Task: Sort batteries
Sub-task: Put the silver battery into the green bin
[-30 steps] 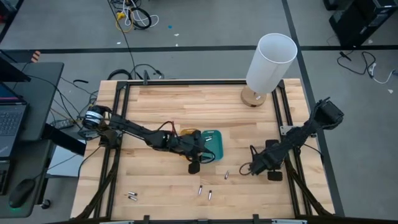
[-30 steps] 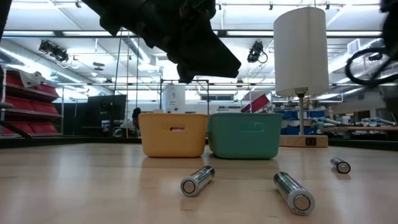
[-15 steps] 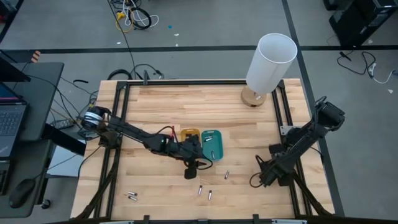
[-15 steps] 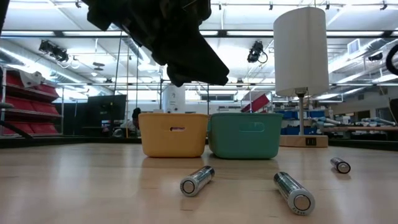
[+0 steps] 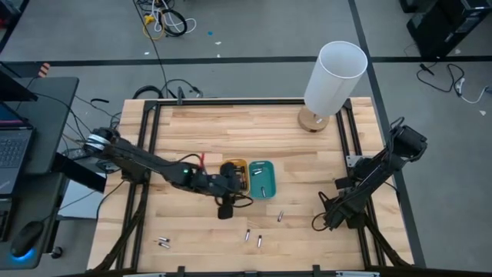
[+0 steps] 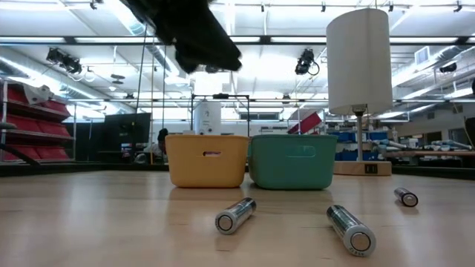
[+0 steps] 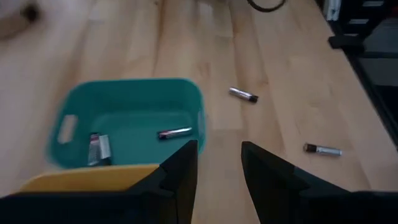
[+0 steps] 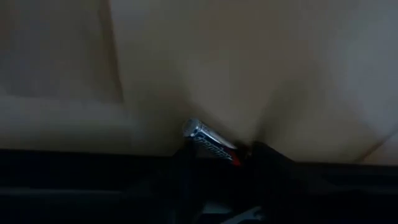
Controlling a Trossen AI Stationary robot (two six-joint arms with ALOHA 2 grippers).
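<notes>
Wooden tabletop [image 5: 231,131]: left gripper [image 7: 217,163] above yellow tray [image 5: 234,171], fingers narrowly apart, empty; right gripper [image 8: 214,155] fingers closing around a battery [image 8: 208,142]; teal tray [image 7: 124,121] holds batteries.

A wooden table [image 5: 231,131] bounded by a black frame [image 5: 146,138] is shown from above. A yellow tray [image 5: 234,171] and a teal tray [image 5: 262,179] are placed side by side near the middle of the table, touching. A lamp with a white cylindrical shade [image 5: 335,75] on a wooden base [image 5: 310,121] is set at the far right corner. A laptop [image 5: 14,146] is seen on a dark desk to the left, and loose cables [image 5: 163,19] are seen on the grey floor.
</notes>
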